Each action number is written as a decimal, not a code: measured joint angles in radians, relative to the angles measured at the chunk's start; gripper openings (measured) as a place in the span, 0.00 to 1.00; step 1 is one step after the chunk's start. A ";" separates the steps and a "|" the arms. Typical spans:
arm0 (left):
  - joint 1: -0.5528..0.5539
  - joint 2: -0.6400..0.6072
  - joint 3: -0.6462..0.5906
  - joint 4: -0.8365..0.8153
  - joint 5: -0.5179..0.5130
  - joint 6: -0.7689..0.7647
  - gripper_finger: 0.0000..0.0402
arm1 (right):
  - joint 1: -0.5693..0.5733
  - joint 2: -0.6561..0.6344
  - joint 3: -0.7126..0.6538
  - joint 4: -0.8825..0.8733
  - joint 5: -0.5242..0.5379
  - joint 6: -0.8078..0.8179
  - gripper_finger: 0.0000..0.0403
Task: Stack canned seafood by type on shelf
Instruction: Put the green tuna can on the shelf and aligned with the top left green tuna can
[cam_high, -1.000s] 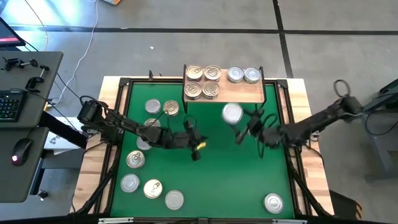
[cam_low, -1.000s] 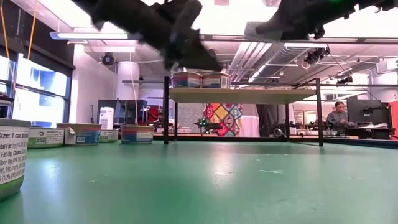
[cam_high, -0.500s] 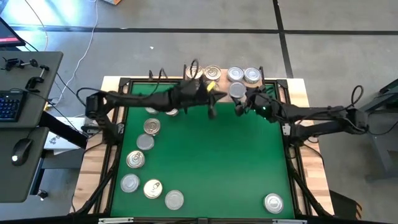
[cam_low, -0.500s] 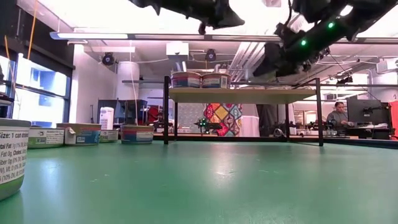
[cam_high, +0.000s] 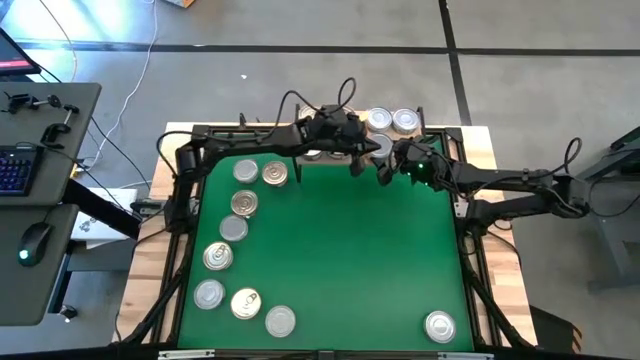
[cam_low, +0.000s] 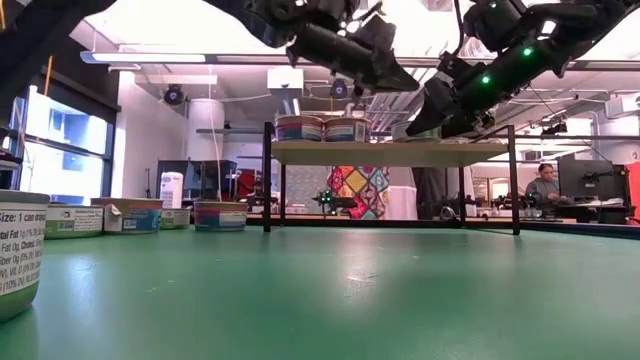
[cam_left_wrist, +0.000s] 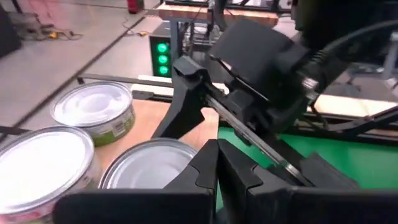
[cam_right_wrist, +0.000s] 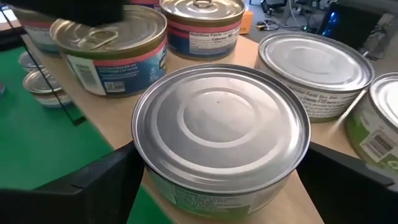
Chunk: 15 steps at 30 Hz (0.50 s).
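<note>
- The green mat (cam_high: 330, 260) is filling the table, with nine tins spread across it, most down its left side
- The shelf (cam_high: 400, 157) is standing at the mat's far edge, its board mostly hidden from above by both arms
- The right gripper (cam_right_wrist: 217, 186) is straddling a silver tin (cam_right_wrist: 219, 127) that is sitting on the shelf's front edge; its fingers are standing wide, and contact is hard to judge
- The left gripper (cam_left_wrist: 217, 163) is hanging closed and empty just beside that tin
- Gold-lidded tins (cam_right_wrist: 112, 37) are sitting on the shelf behind, partly cut off
</note>
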 joint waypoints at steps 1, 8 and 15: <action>0.005 0.008 0.001 -0.003 0.017 -0.012 0.00 | 0.000 0.000 0.000 -0.002 -0.003 0.000 0.96; 0.038 0.061 0.000 0.026 0.084 -0.083 0.00 | 0.001 0.001 0.000 -0.006 -0.029 -0.014 0.96; 0.055 0.095 0.002 0.037 0.060 -0.095 0.00 | 0.001 0.001 0.000 -0.007 -0.028 -0.027 0.96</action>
